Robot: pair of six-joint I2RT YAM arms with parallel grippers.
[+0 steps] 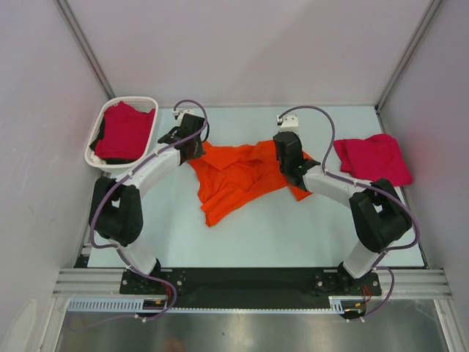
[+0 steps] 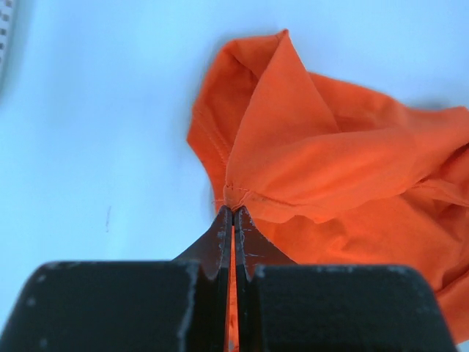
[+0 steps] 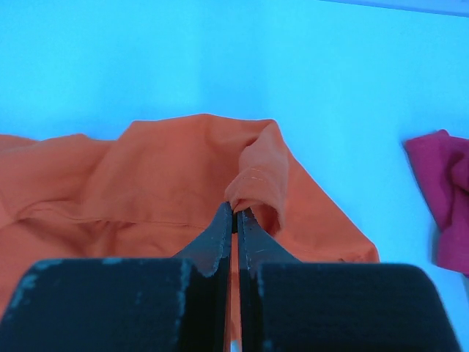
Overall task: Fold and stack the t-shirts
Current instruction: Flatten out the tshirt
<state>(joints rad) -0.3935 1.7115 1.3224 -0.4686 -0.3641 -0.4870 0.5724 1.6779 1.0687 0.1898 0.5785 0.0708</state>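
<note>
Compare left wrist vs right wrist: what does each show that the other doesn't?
Left wrist only: the left gripper, shut on a seam edge of the orange t-shirt, and a sliver of the white basket at the top left corner. Right wrist only: the right gripper, shut on another fold of that shirt, and a crimson-pink t-shirt at the right edge. Both: crumpled orange cloth on the pale table.

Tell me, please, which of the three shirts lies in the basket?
The crimson shirt at far left, inside the basket. The other crimson shirt lies outside it at right; the orange shirt is pinched by the left claw and right claw.
</note>
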